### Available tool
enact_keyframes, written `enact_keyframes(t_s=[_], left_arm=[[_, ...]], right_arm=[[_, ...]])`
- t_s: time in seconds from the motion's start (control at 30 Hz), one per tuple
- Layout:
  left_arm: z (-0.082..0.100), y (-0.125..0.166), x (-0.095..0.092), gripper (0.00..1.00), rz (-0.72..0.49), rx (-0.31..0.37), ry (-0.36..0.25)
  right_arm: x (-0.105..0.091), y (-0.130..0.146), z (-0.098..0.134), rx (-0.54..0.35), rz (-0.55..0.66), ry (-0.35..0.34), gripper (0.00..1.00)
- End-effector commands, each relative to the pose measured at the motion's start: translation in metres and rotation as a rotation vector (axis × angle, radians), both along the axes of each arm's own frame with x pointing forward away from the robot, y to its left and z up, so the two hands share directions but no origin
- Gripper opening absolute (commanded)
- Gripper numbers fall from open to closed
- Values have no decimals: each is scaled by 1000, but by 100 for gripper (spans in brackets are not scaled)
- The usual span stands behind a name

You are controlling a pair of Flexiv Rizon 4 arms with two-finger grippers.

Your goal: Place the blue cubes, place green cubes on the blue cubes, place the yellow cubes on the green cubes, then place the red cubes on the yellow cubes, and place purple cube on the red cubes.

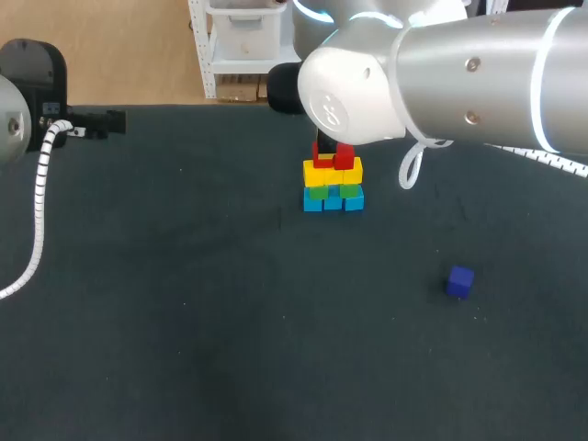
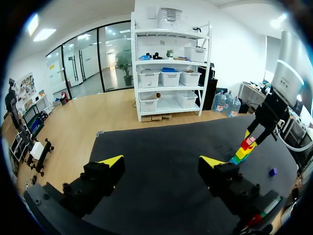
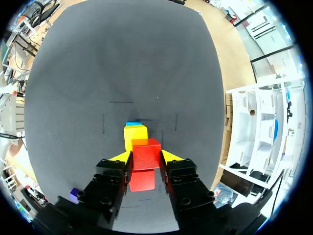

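The stack is banded: light blue cubes [image 1: 333,202] lowest, then green cubes [image 1: 331,190], yellow cubes [image 1: 333,171] and red cubes [image 1: 336,156]. At its 4 o'clock, the purple cube [image 1: 460,281] is a dark bluish purple. The table [image 1: 184,322] is plain charcoal. The left gripper [image 2: 162,162] and right gripper [image 3: 145,157] are black with yellow tips. The red cube [image 3: 145,152] in the right one is unpatterned. The right arm [image 1: 478,73] is silver, ringed with pale blue light.

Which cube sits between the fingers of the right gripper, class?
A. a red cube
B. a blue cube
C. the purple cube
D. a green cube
A: in the right wrist view the red cube sits between the yellow tips of the right gripper, touched from both sides, just above the yellow cubes. The purple cube lies alone on the table.
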State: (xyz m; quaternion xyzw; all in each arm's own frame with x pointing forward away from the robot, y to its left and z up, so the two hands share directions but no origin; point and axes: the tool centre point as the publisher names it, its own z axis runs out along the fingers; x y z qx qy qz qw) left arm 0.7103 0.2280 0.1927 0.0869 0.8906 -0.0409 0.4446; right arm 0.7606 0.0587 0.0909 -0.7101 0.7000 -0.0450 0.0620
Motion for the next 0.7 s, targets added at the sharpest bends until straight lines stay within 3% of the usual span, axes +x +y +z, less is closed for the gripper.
enact_keyframes(t_s=[0.03,0.13,0.23,0.3,0.37,0.4,0.5,0.7], left_arm=[[0,0,0,100,-1,-1,-1],[0,0,0,100,-1,-1,-1],[0,0,0,100,-1,-1,-1],[0,0,0,100,-1,-1,-1],[0,0,0,100,-1,-1,-1],[0,0,0,100,-1,-1,-1],[0,0,0,100,-1,-1,-1],[0,0,0,100,-1,-1,-1]], right_arm=[[-1,-2,0,2,1,0,21],[0,-2,-1,1,1,1,24],[0,-2,-1,-2,1,0,41],[0,-3,-1,-2,1,1,48],[1,-3,-1,1,-1,2,89],[1,-3,-1,2,-2,1,93],[1,-2,-1,7,-3,1,100],[2,-8,10,38,-23,-4,100]])
